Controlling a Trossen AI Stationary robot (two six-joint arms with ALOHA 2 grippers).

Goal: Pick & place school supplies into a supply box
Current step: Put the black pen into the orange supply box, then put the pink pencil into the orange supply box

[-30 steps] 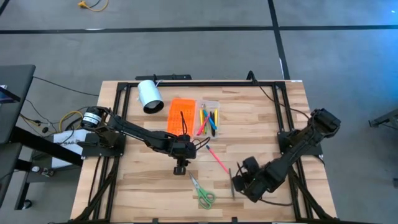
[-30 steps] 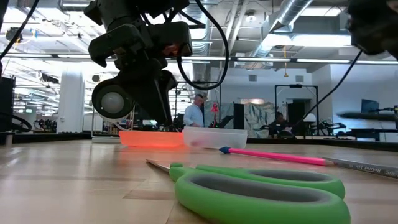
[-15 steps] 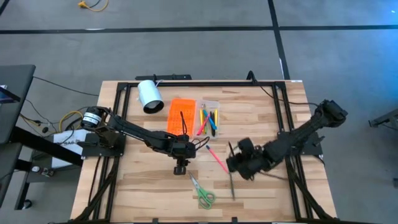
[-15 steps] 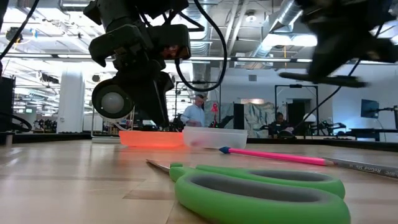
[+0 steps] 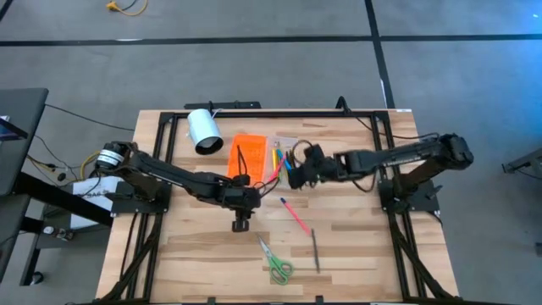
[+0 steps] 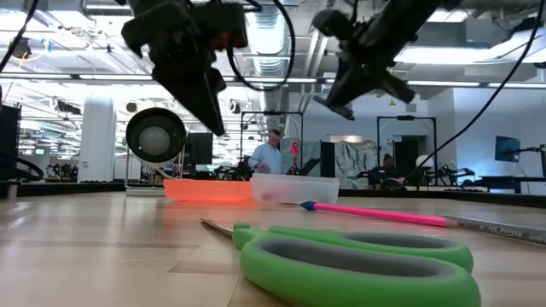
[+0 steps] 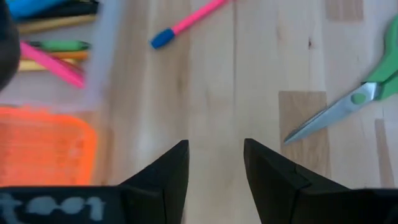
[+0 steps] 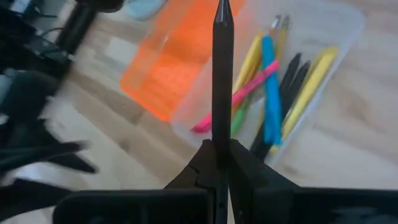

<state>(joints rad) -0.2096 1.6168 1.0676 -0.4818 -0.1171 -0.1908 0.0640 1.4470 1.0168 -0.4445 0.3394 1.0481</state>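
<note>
- Right claw (image 8: pixel 222 152) is shut on one black pencil (image 8: pixel 222 74), held above the clear tray (image 5: pixel 286 142) near the middle of the counter's far half; the pencil sticks straight out ahead of the fingers, tip forward over the tray.
- Left claw (image 7: pixel 216 163) hangs just above bare wood near the counter's (image 5: pixel 356 246) centre, its two fingers parted with a clear gap and holding nothing.
- One supply box lies open in two halves side by side: the orange lid (image 5: pixel 246 156) and the clear tray, touching along their long sides, long axes running from the far edge toward the near edge.
- Inside the tray the right wrist view shows about seven sticks lying roughly along its length: two or three yellow, one blue, one pink laid slantwise, one green, two black.
- One pink pencil with a blue end (image 5: pixel 295 214) lies loose at the counter's centre, slanting from the tray toward the near right corner.
- One dark pencil (image 5: pixel 315 250) lies closer to the near edge, pointing roughly far-to-near.
- One pair of green-handled scissors (image 5: pixel 273 261) lies by the near edge, handles nearest that edge, blades aimed toward the far left.
- One white lamp stands near the far left corner.
</note>
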